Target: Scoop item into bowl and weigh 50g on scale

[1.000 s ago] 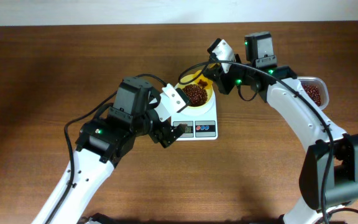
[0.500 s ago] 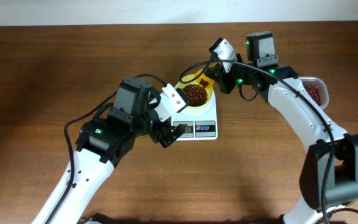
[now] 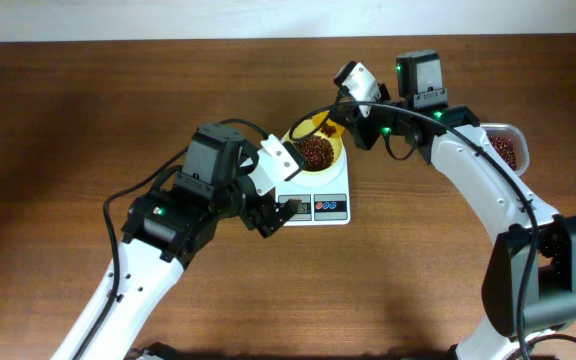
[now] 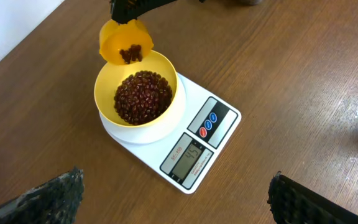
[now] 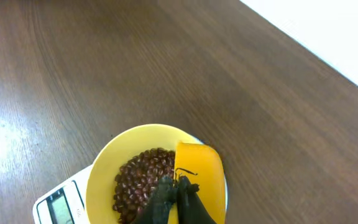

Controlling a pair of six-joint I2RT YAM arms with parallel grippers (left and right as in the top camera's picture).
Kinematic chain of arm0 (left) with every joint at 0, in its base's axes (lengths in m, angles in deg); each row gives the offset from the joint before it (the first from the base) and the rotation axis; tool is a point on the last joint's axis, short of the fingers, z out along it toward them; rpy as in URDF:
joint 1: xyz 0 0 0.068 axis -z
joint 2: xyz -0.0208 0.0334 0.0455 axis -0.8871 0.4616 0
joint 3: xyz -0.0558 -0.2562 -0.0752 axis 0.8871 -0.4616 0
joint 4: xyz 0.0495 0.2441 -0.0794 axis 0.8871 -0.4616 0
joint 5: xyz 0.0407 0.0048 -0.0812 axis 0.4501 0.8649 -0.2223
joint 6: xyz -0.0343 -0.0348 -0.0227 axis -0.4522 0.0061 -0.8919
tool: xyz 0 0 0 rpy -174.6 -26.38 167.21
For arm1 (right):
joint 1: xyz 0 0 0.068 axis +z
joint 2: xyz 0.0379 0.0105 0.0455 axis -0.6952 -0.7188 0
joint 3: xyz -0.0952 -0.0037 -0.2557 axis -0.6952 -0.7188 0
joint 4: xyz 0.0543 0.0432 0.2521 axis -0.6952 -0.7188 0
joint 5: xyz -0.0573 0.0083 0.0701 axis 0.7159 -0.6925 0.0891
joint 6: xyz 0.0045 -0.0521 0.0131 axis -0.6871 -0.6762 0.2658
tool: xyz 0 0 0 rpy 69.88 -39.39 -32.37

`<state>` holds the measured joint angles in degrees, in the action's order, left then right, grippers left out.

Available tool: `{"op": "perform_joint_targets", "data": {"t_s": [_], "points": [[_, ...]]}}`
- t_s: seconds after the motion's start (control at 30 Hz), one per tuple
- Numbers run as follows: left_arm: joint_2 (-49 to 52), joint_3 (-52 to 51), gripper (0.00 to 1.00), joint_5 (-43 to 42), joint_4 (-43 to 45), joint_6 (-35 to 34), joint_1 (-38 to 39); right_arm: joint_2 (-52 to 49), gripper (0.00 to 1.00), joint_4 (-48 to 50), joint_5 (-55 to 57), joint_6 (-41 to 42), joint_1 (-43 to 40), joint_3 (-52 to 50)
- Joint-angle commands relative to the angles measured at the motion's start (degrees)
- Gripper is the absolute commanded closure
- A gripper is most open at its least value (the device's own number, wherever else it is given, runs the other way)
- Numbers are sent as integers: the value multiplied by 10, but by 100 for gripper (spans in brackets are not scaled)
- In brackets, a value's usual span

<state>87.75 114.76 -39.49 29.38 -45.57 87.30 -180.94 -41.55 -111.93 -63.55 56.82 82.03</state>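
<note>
The pale-yellow bowl (image 3: 323, 157) (image 4: 166, 107) (image 5: 104, 177) stands on the white scale (image 3: 336, 195) (image 4: 219, 146) (image 5: 58, 202), with a heap of dark reddish-brown beans (image 3: 314, 151) (image 4: 143, 97) (image 5: 138, 180) in it. My right gripper (image 3: 340, 124) (image 5: 178, 190) is shut on the yellow scoop (image 3: 313, 124) (image 4: 127, 41) (image 5: 199, 180), held tilted over the bowl's far rim with a few beans in it. My left gripper (image 3: 268, 215) (image 4: 176, 199) is open and empty, above the scale's left edge. The display (image 4: 188, 160) is lit.
A clear tub (image 3: 505, 148) holding more beans stands at the right, under the right arm. The table's far edge meets a white wall. Both arms crowd the scale from left and right.
The right gripper has shifted very slightly, with the scoop still tilted over the bowl. The left arm has not moved.
</note>
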Motion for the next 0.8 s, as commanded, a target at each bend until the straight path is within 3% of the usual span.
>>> {"op": "perform_joint_targets", "data": {"t_s": [0.0, 0.63, 0.77], "points": [[-5, -2, 1, -6, -1, 5, 1, 0, 96, 1, -60, -17, -5, 2], [-5, -2, 1, -6, -1, 5, 1, 0, 96, 0, -50, -22, -5, 2], [-5, -2, 1, -6, -1, 5, 1, 0, 96, 7, -50, -70, -5, 2]]}}
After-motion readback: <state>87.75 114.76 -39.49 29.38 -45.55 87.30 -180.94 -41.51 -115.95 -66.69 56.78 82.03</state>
